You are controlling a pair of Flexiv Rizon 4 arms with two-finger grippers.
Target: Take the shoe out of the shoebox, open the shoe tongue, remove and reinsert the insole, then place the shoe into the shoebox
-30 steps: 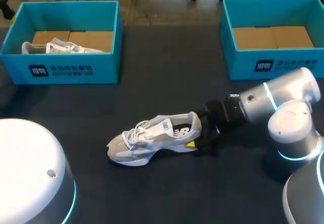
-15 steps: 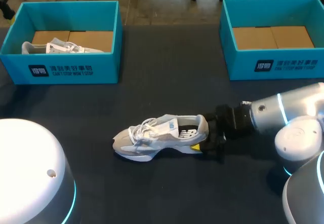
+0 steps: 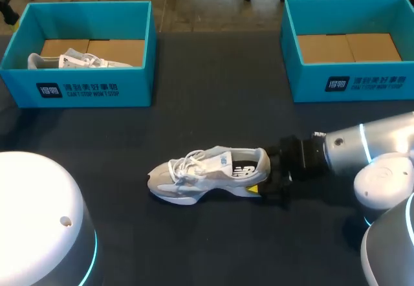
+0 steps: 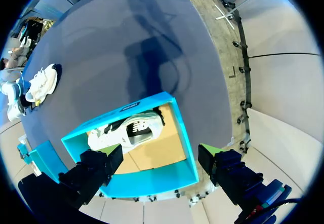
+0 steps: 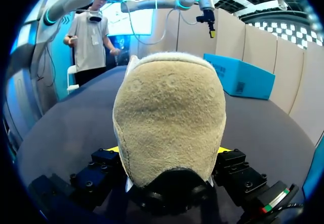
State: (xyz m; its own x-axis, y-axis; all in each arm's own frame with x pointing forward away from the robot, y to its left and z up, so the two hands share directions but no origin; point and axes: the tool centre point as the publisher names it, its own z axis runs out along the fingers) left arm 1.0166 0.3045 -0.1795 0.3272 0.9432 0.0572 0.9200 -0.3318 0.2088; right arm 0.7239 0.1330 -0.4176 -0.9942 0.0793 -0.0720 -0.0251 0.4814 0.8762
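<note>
A white and grey sneaker [image 3: 207, 173] lies on its sole in the middle of the dark table, toe pointing left. My right gripper [image 3: 264, 181] is shut on its heel, a yellow tip showing under the heel. In the right wrist view the tan heel [image 5: 169, 112] fills the space between the fingers of the right gripper [image 5: 169, 152]. My left gripper [image 4: 161, 169] hangs open high above the left teal shoebox [image 4: 152, 182], which holds a second white shoe [image 4: 126, 132]. The same view shows the held sneaker [image 4: 40, 82] far off on the table.
The left shoebox [image 3: 84, 90] stands at the back left with the second shoe [image 3: 71, 60] in it. A matching teal shoebox [image 3: 349, 84] at the back right shows only its cardboard floor. White housings of my arms fill the near corners.
My right arm has drawn back to the right, pulling the sneaker by its heel a short way right across the table. The left gripper stays as it was.
</note>
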